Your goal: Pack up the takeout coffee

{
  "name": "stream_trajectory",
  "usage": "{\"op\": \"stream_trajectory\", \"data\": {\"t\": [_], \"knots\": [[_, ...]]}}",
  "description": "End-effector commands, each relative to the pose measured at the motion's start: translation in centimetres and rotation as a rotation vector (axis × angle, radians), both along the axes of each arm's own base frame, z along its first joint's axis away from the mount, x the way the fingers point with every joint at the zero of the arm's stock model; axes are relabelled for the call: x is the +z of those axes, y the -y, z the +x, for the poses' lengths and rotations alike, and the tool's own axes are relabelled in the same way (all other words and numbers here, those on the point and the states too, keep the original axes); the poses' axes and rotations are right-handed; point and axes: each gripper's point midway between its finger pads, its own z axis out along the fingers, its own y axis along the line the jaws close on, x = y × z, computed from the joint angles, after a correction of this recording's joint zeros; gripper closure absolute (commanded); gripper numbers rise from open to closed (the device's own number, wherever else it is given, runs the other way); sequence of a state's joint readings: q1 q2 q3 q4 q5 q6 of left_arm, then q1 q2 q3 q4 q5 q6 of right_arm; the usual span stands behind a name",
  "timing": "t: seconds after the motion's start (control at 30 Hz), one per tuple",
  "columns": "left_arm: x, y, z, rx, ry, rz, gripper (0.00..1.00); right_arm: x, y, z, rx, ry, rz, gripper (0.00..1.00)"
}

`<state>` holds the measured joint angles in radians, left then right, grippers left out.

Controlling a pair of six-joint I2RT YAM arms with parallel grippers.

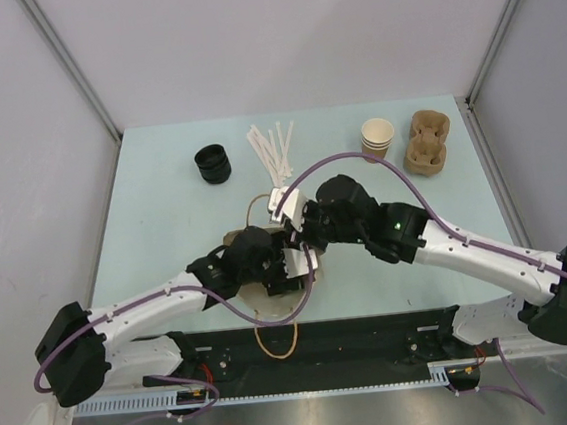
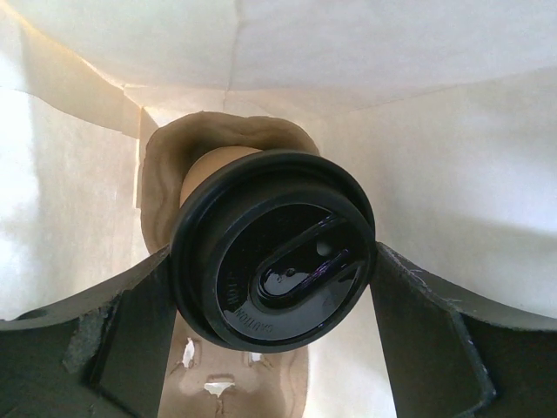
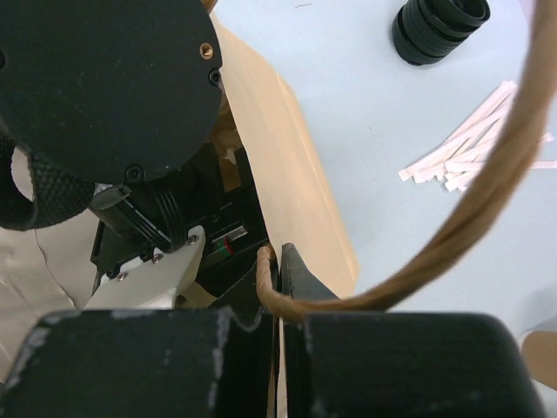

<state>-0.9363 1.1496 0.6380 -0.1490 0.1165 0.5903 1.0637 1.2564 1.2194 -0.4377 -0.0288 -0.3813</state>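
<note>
Left wrist view looks down inside the bag (image 2: 435,131), where the left gripper (image 2: 274,300) is clamped on the coffee (image 2: 261,222), one finger against the rim of its lid (image 2: 291,266) at 3 o'clock and one at 9, probably to keep it upright. The coffee appears seated in, or just above, a rough moulded-pulp carrier (image 2: 161,174) whose lip curls round it from 9 to 1 o'clock. The lid is glossy black plastic, round and ridged; the bag's walls are matte, creased pale paper. The right gripper (image 3: 280,300) is pinched tight on the bag's rim and twisted-paper handle (image 3: 470,209), seemingly holding the mouth open. On the table (image 1: 164,224), spare lids (image 1: 212,163) lie at 11 o'clock.
</note>
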Motion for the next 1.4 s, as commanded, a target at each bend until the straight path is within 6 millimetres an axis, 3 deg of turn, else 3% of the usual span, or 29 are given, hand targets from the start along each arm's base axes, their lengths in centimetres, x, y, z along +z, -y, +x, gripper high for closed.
{"op": "stream_trajectory", "data": {"t": [0.0,0.2,0.47,0.63,1.37], "knots": [[-1.1,-0.6,-0.6,-0.013,-0.134,0.039,0.89,0.1,-1.2,-0.4,0.087,-0.127,0.036,1.0],[-2.0,-1.0,0.0,-0.011,-0.249,0.067,0.89,-0.8,-1.3,0.4,0.129,-0.191,0.026,1.0],[-2.4,-1.2,2.7,0.026,-0.349,0.073,0.92,-1.5,-0.9,3.2,0.112,-0.278,0.033,1.0],[-3.5,-1.2,4.1,0.041,-0.409,0.096,1.0,-2.6,-0.8,4.7,0.112,-0.333,0.02,1.0],[-7.4,-1.1,7.6,0.088,-0.482,0.142,1.0,-5.7,1.5,10.2,0.079,-0.49,0.005,1.0]]}}
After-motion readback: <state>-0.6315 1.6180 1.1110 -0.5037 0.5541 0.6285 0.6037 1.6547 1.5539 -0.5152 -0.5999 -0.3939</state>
